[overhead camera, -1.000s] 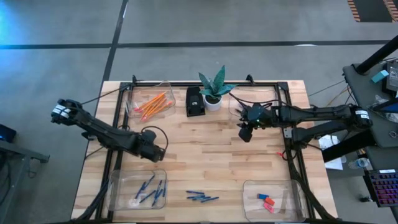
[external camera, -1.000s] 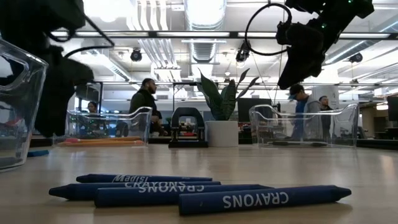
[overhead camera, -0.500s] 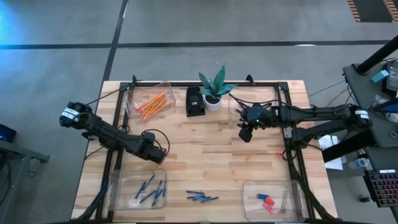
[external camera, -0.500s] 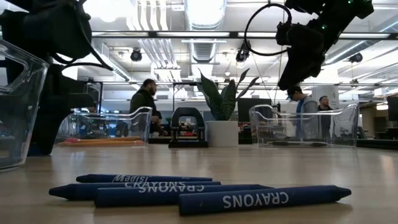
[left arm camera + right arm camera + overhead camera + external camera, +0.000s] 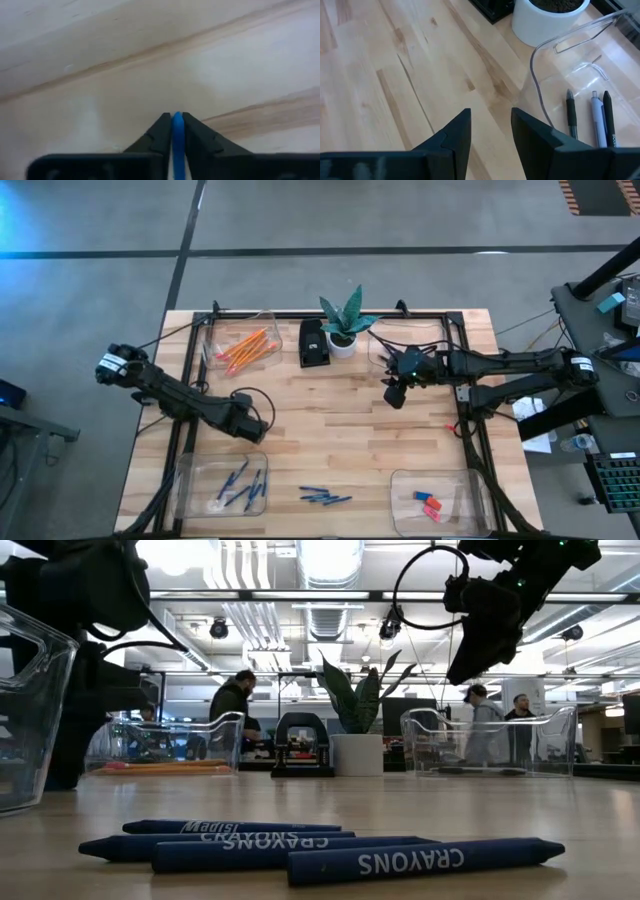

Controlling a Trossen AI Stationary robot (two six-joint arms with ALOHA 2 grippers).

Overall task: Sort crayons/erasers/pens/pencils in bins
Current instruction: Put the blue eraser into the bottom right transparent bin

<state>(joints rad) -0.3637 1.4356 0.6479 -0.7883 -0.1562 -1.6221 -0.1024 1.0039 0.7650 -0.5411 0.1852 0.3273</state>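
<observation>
**Left gripper clamped on a blue stick; right gripper waits apart**

The left gripper [image 5: 262, 423] sits low over the counter [image 5: 340, 450] at about 8 o'clock from its centre, just beyond the near-left bin [image 5: 222, 484]. In the left wrist view its fingers [image 5: 161, 131] are pressed together on a thin blue stick [image 5: 177, 142], which stands between the tips over bare wood. What kind of stick it is cannot be told.

The right gripper [image 5: 394, 393] hangs above the counter at about 2 o'clock, beside the far-right bin [image 5: 580, 55]. Its fingers [image 5: 457, 132] stand apart with nothing between them. Three pens [image 5: 592, 117] lie in that bin.

The crayons [image 5: 325, 498] lie loose on the counter at 6 o'clock, a small cluster between the two near bins; in the low view they are closest to the camera, side by side. Orange pencils [image 5: 243, 348] fill the bin at 11 o'clock. Blue sticks [image 5: 240, 483] lie in the near-left bin at 7 o'clock. The erasers [image 5: 428, 503] rest in the bin at 5 o'clock. A potted plant [image 5: 343, 328] and a black box [image 5: 313, 343] stand at 12 o'clock.
</observation>
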